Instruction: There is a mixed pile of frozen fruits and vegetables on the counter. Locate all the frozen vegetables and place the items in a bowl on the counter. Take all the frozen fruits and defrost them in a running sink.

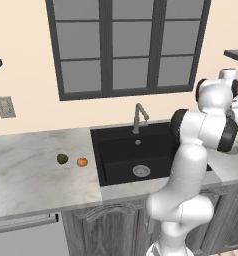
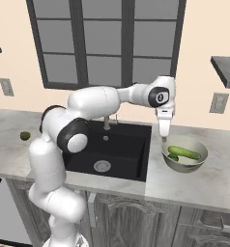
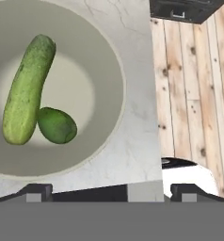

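1. Right base view gives us the clearest look at the gripper (image 2: pixel 164 129): it hangs pointing down just above the left rim of the bowl (image 2: pixel 200 159), holding nothing.
2. From the hand view we see its two dark fingertips (image 3: pixel 36 192) set wide apart at the bottom of the frame, so we read the jaws as fully released.
3. We find the bowl on the counter (image 2: pixel 194 185) to the right of the sink (image 2: pixel 131 159), with a pale rim and a pale grey inside.
4. Inside the bowl lie the cucumber (image 3: pixel 27 96) and the small dark green piece (image 3: pixel 57 125); in the hand view the two touch, the round piece tucked against the cucumber's lower end.
5. In the right base view we see the cucumber lying across the bowl and the dark green piece beside it toward the sink side.
6. Left base view shows us the orange ball (image 1: pixel 82 161) and the olive-brown ball (image 1: pixel 62 158) sitting near each other on the counter left of the sink, a small gap between them.
7. The sink is a black basin with a round metal drain (image 1: pixel 141 171) and a grey gooseneck faucet (image 1: pixel 139 116) at its back edge; we cannot tell from these views whether water is running.
8. Behind the sink we see a dark-framed window (image 1: pixel 126 45) in the cream wall.
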